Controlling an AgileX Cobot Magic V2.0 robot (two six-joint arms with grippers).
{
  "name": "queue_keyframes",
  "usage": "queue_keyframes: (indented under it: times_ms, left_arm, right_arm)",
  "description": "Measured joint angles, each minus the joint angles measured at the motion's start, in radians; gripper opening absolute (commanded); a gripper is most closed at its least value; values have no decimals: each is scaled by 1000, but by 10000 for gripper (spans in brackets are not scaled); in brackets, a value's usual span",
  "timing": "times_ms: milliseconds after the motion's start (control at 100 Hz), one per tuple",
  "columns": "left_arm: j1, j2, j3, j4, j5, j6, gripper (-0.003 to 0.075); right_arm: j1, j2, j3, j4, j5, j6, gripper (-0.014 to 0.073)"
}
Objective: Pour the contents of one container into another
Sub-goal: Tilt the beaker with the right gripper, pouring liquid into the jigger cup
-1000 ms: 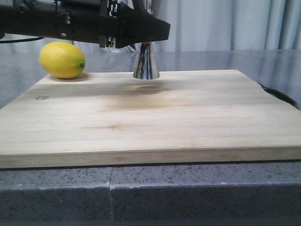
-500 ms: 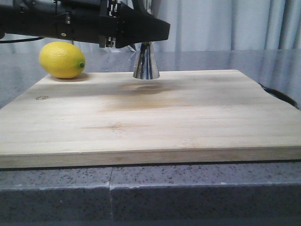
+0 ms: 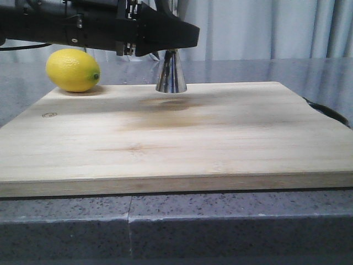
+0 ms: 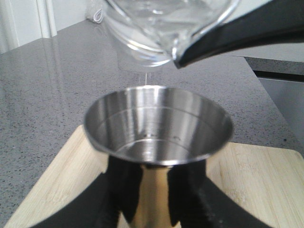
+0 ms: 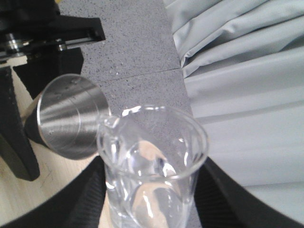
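Nothing has visibly moved since the earlier frames. The left gripper (image 4: 147, 209) clamps the jigger (image 4: 158, 124) upright at the board's (image 3: 176, 138) far edge, right of the lemon (image 3: 73, 70), steadying it. The right gripper (image 5: 149, 209) grips the beaker (image 5: 152, 156), tilted lip-first over the jigger's mouth to pour.

The jigger (image 3: 171, 73) is a shiny steel cone-shaped vessel standing upright at the upper middle of the front view, its flared base on the far edge of a wooden board and its top hidden. In the left wrist view its round open mouth fills the centre, polished inside. The clear glass beaker (image 5: 151, 166), at lower centre of the right wrist view, is tilted with its pour lip over the jigger's rim.
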Motion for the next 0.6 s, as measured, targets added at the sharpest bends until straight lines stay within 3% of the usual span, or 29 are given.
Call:
queue_keyframes:
  times_ms: [600]
  left_arm:
    - [0, 0, 0, 0, 0, 0, 222]
  right_arm:
    - [25, 0, 0, -120, 2, -42, 270]
